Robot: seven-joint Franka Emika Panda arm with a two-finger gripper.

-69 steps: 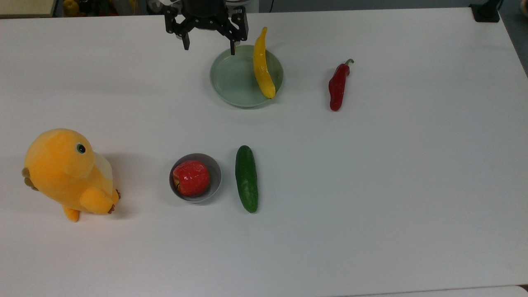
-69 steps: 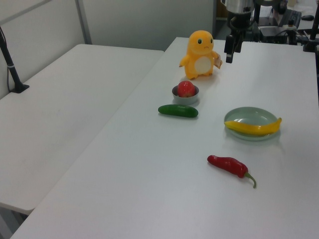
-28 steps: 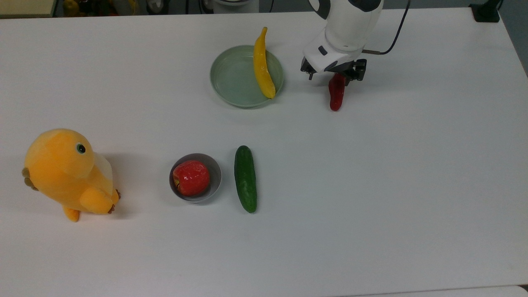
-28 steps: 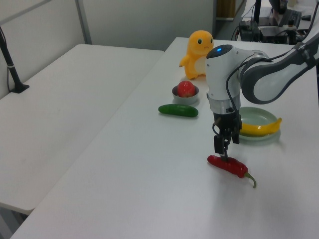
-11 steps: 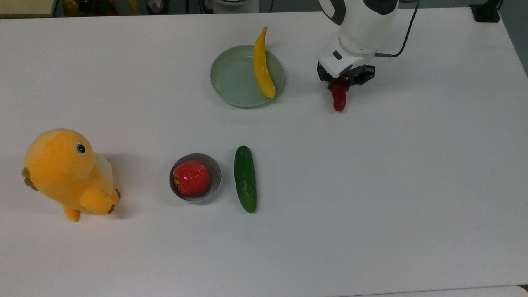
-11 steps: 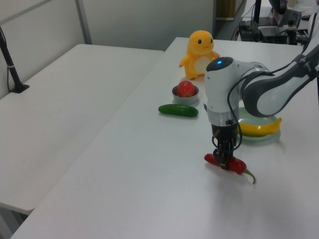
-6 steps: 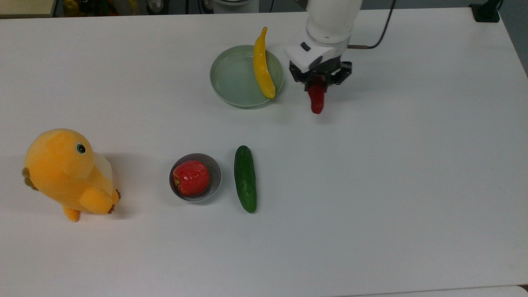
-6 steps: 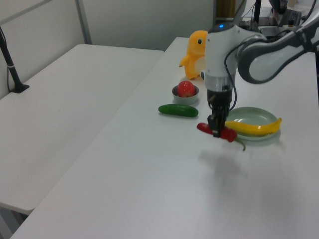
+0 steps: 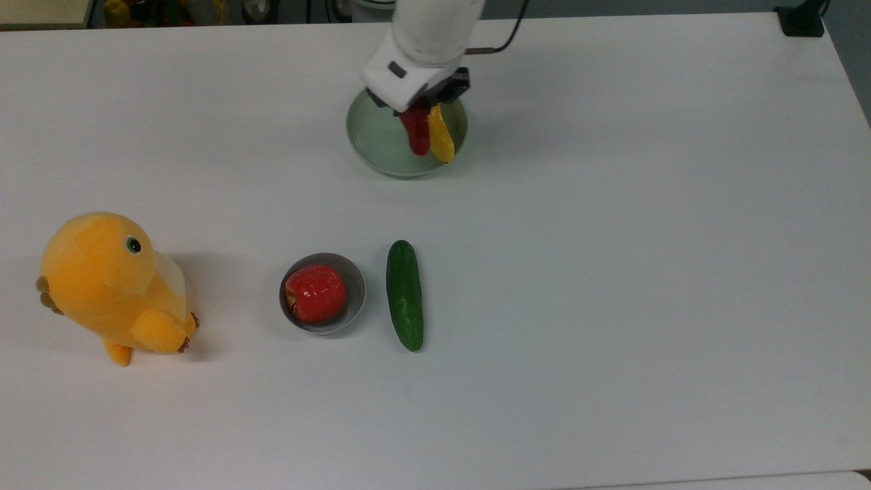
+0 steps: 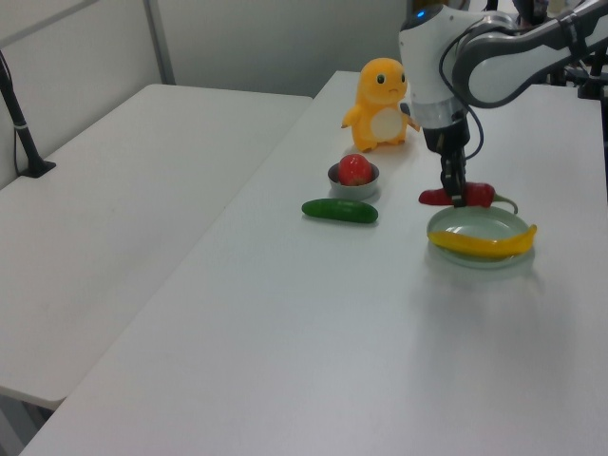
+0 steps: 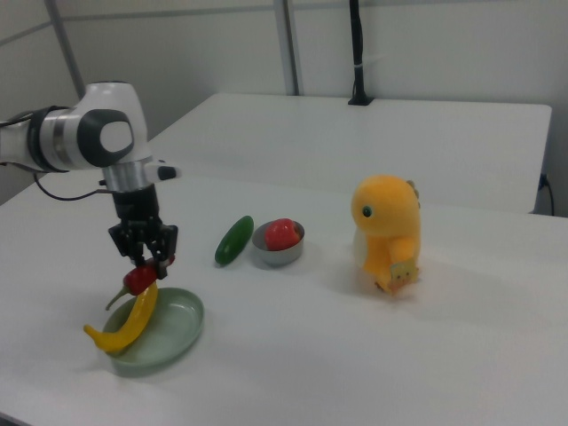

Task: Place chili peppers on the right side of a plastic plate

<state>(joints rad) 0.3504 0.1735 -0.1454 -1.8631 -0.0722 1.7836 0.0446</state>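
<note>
Dark red and glossy, the chili pepper (image 9: 416,136) hangs pinched between the fingers of the gripper (image 10: 457,199), lifted clear above the pale green plastic plate (image 9: 375,139) and not touching it, as the left view and the right view show. In the top view it sits over the plate's middle, just beside the long yellow banana (image 9: 441,139) that lies across the plate on the top view's right. Well apart on the white tabletop (image 9: 612,272) are a green cucumber (image 9: 405,295), a grey bowl (image 9: 354,299) holding a red apple (image 9: 315,293), and an orange plush toy (image 9: 112,286).
</note>
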